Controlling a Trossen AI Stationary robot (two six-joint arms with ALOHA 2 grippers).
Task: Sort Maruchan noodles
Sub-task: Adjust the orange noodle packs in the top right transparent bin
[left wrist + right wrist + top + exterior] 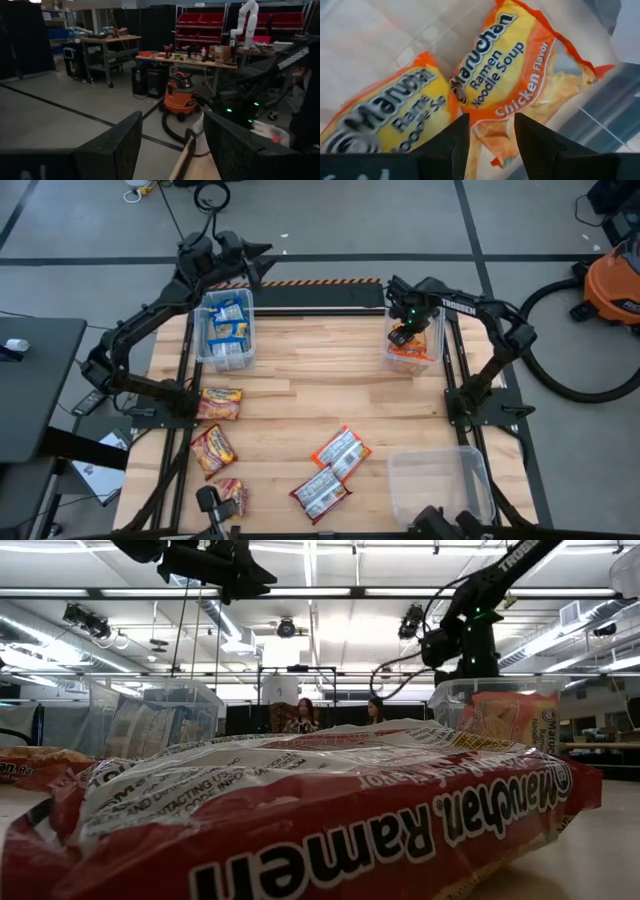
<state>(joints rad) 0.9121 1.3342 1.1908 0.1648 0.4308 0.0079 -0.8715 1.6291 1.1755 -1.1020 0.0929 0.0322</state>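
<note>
Right claw [489, 145] open, empty, over orange packets [507, 75] lying diagonally in bin [416, 340], left claw [170, 145] open, empty, raised behind desk [330, 395]

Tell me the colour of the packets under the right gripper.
Orange and yellow packets, clearest in the right wrist view.

Table [300, 395], seen from above:
- Bin [225, 330] at 11 o'clock, holding packets [228, 330].
- Bin [414, 338] at 1 o'clock, holding packets [505, 65]; right end effector [405, 330] over it.
- Empty bin [440, 485] at 5 o'clock.
- Loose packets: three [215, 445] at 8 o'clock, two [330, 472] at 6 o'clock.
- Left end effector [265, 265] beyond the far edge.
</note>
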